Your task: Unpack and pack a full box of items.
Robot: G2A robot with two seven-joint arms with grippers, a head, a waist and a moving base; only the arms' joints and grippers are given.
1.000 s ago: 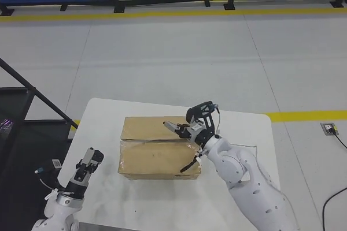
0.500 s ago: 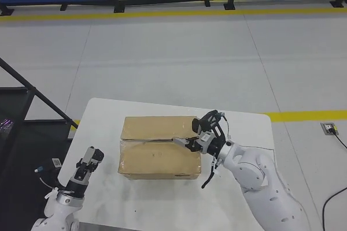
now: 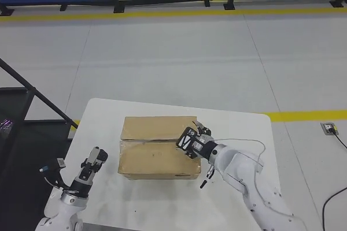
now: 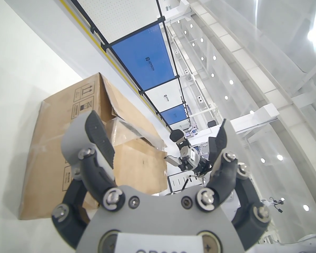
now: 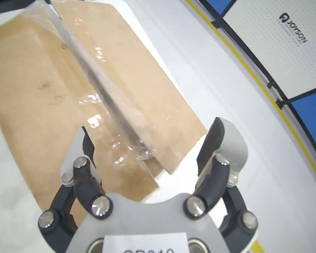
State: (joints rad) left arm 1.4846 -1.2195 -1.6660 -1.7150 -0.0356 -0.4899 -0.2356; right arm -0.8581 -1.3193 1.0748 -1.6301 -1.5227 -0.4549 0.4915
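A brown cardboard box [image 3: 156,147] lies in the middle of the white table [image 3: 243,133], its two top flaps shut and slightly lifted along the seam. Clear tape [image 5: 100,85] runs along that seam. My right gripper [image 3: 188,141] is at the box's right end, open, and its fingers [image 5: 213,138] straddle the end of the taped seam [image 5: 150,143]. My left gripper [image 3: 95,157] stands open over the table to the left of the box, apart from it. In the left wrist view, the box [image 4: 55,132] shows past the open left gripper [image 4: 158,138], with the right gripper [image 4: 181,156] behind.
Bare table [image 3: 162,196] lies in front of the box and at its right. A black metal frame [image 3: 23,110] stands beyond the table's left edge. A thin cable [image 3: 243,141] loops along the right arm.
My right gripper has come from above the box top to the box's right end and turned down onto the seam. The left arm has shifted slightly.
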